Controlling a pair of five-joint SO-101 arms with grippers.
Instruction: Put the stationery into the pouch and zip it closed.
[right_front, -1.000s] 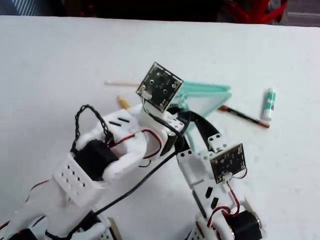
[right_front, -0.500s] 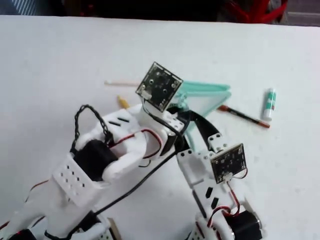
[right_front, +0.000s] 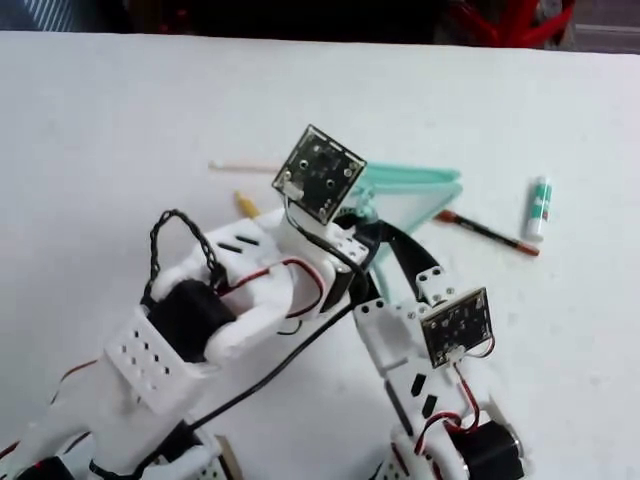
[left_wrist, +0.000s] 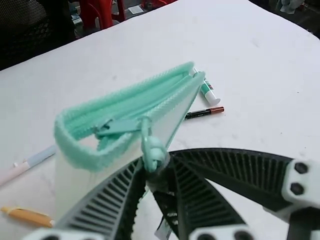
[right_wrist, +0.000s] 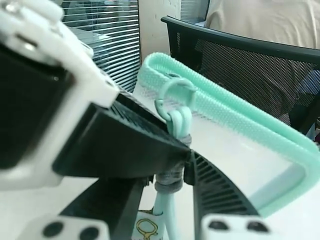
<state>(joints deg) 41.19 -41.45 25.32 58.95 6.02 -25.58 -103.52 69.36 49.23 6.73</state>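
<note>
Left wrist view: left tool (left_wrist: 153, 176) and right tool (right_wrist: 173, 189) both clamp the zipper pull (left_wrist: 151, 148).

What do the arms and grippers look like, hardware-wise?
One arm and the other arm: white printed shells, black servos, red, white and black wires, square black camera boards. Left gripper and right gripper: black, ribbed, wedge-shaped, on white mounts with black screws.

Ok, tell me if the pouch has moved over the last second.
No. The pouch keeps the same gap to the red pencil in the high view.
</note>
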